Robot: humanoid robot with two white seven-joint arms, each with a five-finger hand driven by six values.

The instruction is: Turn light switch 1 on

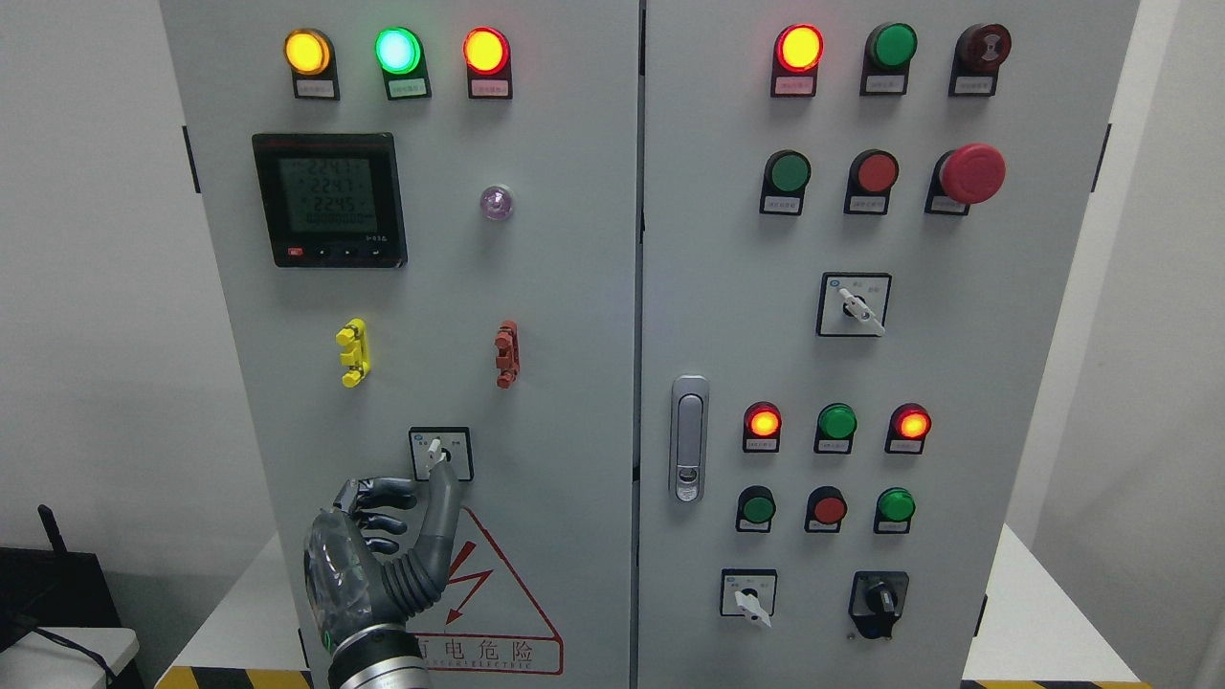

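Left hand (383, 536) was seen low on the cabinet (574, 287), fingers curled, one digit extended onto the switch (439, 452) at its 12 o'clock; nothing was clasped. Risk judged: single-finger contact could slip off the small white lever, leaving it unturned, or the lever could be over-rotated. Right hand was not seen.

Four rotary switches (440, 452), two door clips (353, 351).

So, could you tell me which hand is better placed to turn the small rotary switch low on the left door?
The left hand. Its raised finger already reaches up to the rotary switch on the left door, while the right hand is not in view.
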